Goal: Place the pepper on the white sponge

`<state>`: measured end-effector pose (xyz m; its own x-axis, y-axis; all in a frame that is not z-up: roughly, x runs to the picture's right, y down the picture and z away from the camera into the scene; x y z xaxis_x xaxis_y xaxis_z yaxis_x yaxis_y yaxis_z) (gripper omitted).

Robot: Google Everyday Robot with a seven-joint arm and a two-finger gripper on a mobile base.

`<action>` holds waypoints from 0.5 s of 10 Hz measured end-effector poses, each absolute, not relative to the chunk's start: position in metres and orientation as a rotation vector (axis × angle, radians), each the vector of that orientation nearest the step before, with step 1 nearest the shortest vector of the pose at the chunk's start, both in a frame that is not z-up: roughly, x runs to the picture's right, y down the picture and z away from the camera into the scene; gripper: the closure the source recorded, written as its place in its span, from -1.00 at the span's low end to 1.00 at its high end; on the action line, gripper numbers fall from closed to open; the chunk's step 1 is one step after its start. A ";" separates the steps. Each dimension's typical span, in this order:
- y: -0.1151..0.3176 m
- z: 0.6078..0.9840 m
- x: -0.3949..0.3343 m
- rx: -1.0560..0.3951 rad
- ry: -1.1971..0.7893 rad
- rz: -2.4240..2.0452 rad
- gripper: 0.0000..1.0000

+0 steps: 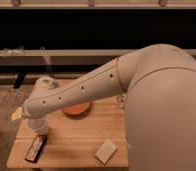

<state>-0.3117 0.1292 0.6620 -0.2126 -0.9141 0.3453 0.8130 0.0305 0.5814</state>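
Camera view, end effector (pixel 40 128) near dark bar (pixel 35 148), white sponge (pixel 106 151) apart.

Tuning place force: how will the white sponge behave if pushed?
The sponge lies flat on the table, so it probably won't tip or roll. It looks thin and light, so a nudge may slide it, and it sits near the front edge. The gripper hangs left, by the dark bar.

Noted light wood table (pixel 76 137) in foregrd, on speckled grey-brown carpet (pixel 1 100). Behind, saw long pale rail (pixel 91 52) across dark bkgd, w/ second pale ledge (pixel 56 5) along top. Looked dim, warm-lit.
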 end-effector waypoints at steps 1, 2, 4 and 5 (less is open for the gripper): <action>0.129 0.662 -0.312 0.163 -0.817 -1.590 -0.60; 0.129 0.662 -0.312 0.162 -0.816 -1.591 -0.60; 0.129 0.666 -0.307 0.123 -0.801 -1.589 -0.60; 0.130 0.670 -0.299 0.083 -0.786 -1.568 -0.60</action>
